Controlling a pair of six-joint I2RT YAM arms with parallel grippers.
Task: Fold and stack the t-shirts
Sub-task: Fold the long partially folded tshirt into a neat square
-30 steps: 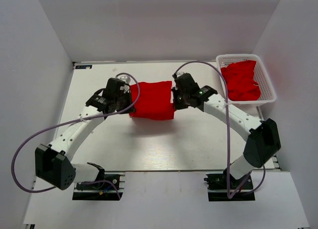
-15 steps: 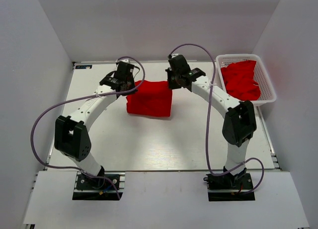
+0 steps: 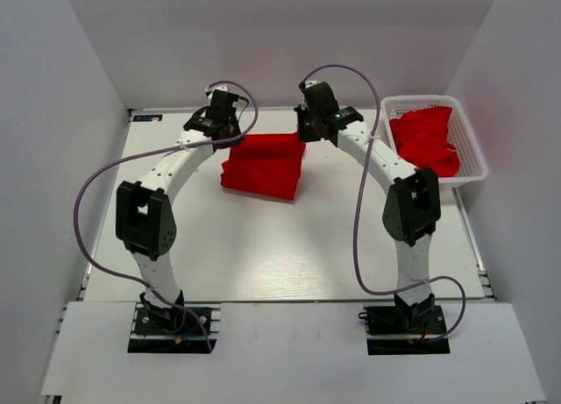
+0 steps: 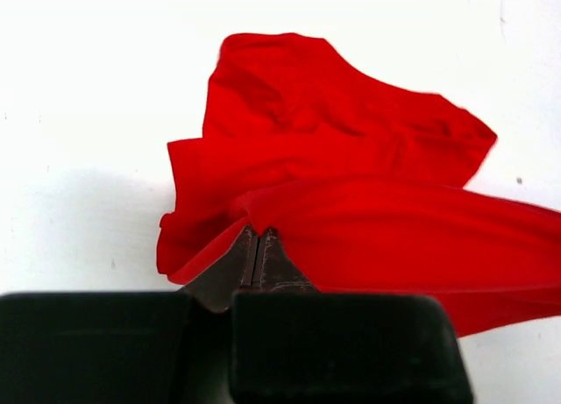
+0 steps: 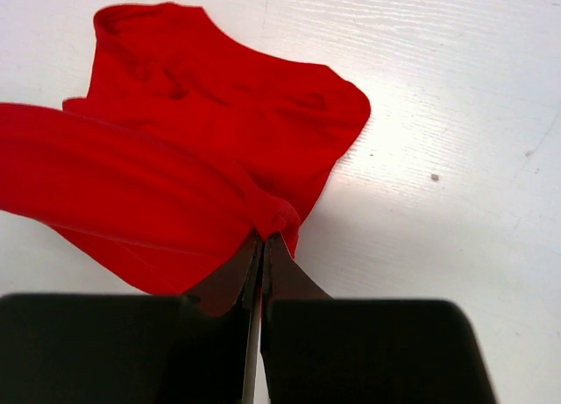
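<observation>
A bright red t-shirt (image 3: pixel 263 165) hangs stretched between my two grippers over the far middle of the table, its lower part resting on the surface. My left gripper (image 3: pixel 230 138) is shut on the shirt's left top corner; in the left wrist view (image 4: pixel 258 233) its jaws are closed on a pinch of red cloth (image 4: pixel 351 159). My right gripper (image 3: pixel 302 138) is shut on the right top corner; the right wrist view (image 5: pixel 263 237) shows its jaws closed on a bunched fold of the shirt (image 5: pixel 202 132). More red t-shirts (image 3: pixel 425 141) lie crumpled in the basket.
A white plastic lattice basket (image 3: pixel 469 137) stands at the far right of the table, beside the right wall. White walls enclose the table at left, back and right. Purple cables loop from both arms.
Both grippers have moved toward the back of the table, carrying the shirt's top edge with them. The arms are stretched out further and the shirt has shifted back and tilted.
</observation>
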